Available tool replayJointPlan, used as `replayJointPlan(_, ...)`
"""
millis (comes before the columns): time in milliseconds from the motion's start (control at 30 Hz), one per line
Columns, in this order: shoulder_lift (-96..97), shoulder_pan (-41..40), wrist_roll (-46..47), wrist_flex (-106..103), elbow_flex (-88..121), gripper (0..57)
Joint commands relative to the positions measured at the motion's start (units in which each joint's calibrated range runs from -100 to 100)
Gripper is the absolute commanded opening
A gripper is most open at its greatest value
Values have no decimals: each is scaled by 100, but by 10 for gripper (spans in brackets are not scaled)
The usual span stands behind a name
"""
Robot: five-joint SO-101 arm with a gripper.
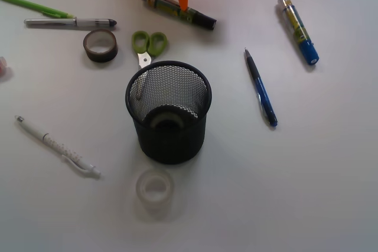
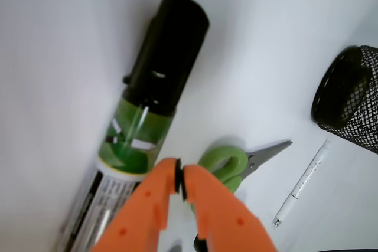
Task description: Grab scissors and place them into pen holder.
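The scissors (image 1: 149,44) lie flat just behind the pen holder (image 1: 171,141), their lime-green loops away from it and the short blades pointing at its rim. The holder is a black mesh cup standing upright, and a pale tape roll shows inside it. My orange gripper (image 1: 183,1) hangs at the top edge, above a green-and-black marker (image 1: 177,9) and to the right of the scissors. In the wrist view the gripper (image 2: 179,178) is shut, tips touching with nothing between them. The scissors (image 2: 227,163) lie just beyond it on the right, and the pen holder (image 2: 348,95) stands at the far right.
A dark tape roll (image 1: 100,45) sits left of the scissors, below a silver pen (image 1: 68,23) and a green pen (image 1: 32,5). A blue pen (image 1: 261,88) and blue marker (image 1: 298,28) lie right. A white pen (image 1: 56,146) and clear tape roll (image 1: 155,187) lie nearer.
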Motion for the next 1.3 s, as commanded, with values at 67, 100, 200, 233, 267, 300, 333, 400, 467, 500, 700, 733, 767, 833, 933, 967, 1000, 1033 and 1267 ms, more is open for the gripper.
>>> replayJointPlan(67, -46, 383, 586, -855, -59, 415)
replayJointPlan(100, -46, 383, 586, -925, -22, 415)
replayJointPlan(200, -46, 383, 581, -1258, 132, 401)
replayJointPlan(233, -46, 383, 552, -1345, 150, 380)
replayJointPlan(267, -46, 375, 537, -1389, 141, 354)
replayJointPlan(300, -46, 323, 464, -1389, 77, 335)
replayJointPlan(333, -46, 315, 361, -1363, 50, 321)
replayJointPlan(400, -38, 465, 181, -1371, -357, 318)
replayJointPlan(467, 64, 674, -54, -1266, -1281, 318)
replayJointPlan(500, 141, 816, -151, -1170, -1816, 318)
replayJointPlan(700, 2487, 1646, -1211, -339, -4669, 315)
replayJointPlan(733, 3099, 1654, -1416, -120, -5068, 313)
replayJointPlan(767, 3694, 1654, -1641, 142, -5421, 313)
replayJointPlan(833, 4748, 1646, -2252, 702, -5937, 313)
replayJointPlan(933, 5989, 1444, -3360, 1700, -6381, 312)
replayJointPlan(967, 6278, 1347, -3658, 1936, -6453, 312)
replayJointPlan(1000, 6490, 1242, -3888, 2085, -6472, 311)
replayJointPlan(1033, 6660, 1153, -4034, 2181, -6472, 311)
replayJointPlan(1267, 7264, 711, -4508, 2155, -6227, 212)
